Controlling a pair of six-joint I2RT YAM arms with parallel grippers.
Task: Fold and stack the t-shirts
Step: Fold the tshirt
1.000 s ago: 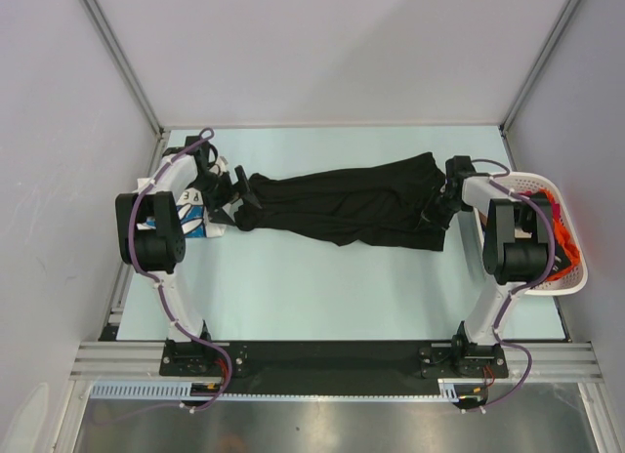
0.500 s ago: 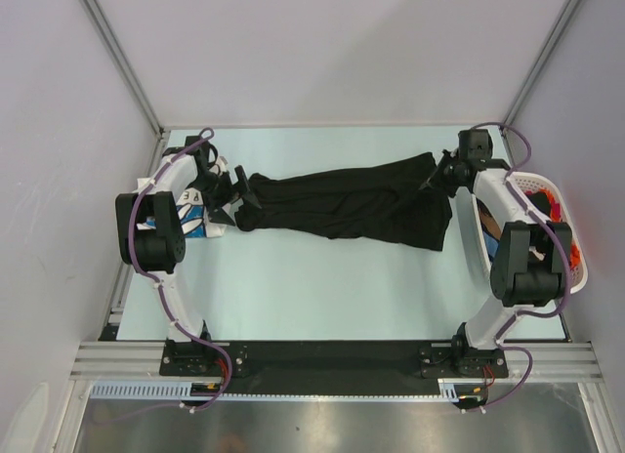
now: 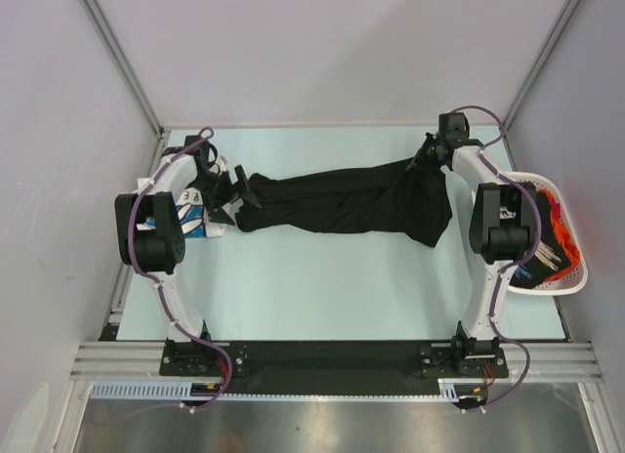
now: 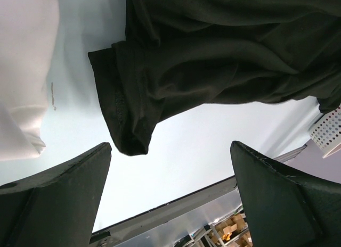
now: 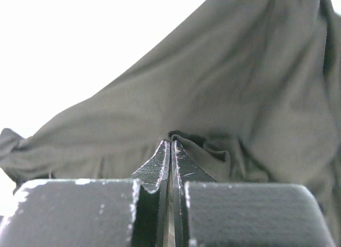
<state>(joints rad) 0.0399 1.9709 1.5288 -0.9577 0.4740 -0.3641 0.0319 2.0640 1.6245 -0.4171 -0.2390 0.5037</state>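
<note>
Right wrist only: right end effector point(image 5: 170, 142) tight on black t-shirt point(image 5: 224, 82)

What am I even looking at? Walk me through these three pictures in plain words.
Two robot arms are bolted at the near edge of a pale green table. The overhead picture looks down on both; the other two come from a camera on each wrist, looking past its own fingers. A large plain black t-shirt lies stretched across the table. The right gripper is shut, pinching a fold of it, as its wrist picture shows. The left gripper is open beside the shirt's other end, holding nothing. A white printed t-shirt lies under the left arm, and a white plastic slotted basket holding more cloth sits at the right.
</note>
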